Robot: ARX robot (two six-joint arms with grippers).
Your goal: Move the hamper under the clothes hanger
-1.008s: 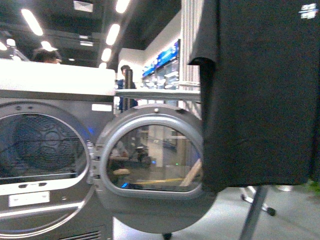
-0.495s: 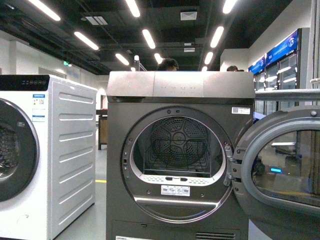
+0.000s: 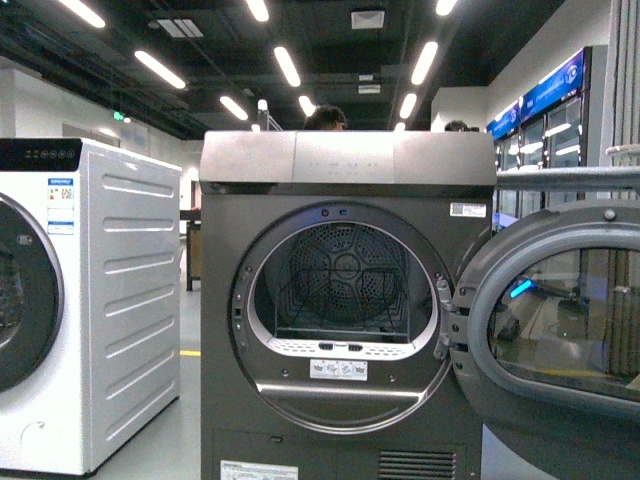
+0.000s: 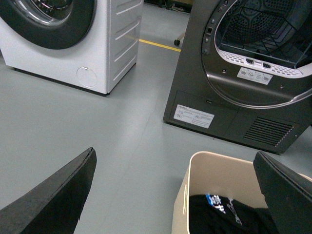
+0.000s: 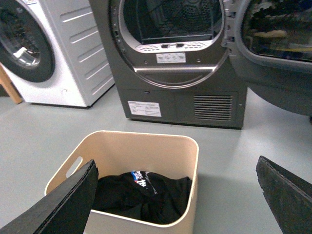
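Only the wrist views show the cream-beige plastic rectangular hamper (image 5: pixel 141 148). It stands on the grey floor (image 4: pixel 97 112) before the grey round-doored dryer (image 3: pixel 340 165), with a crumpled black garment (image 5: pixel 146 197) inside. The front view shows just the dryer and the white washing machine (image 3: pixel 130 300). Bare floor surrounds the hamper's rounded rim. The left hand (image 4: pixel 174 153) and right hand (image 5: pixel 176 162) are released, fingers spread wide, grasping nothing.
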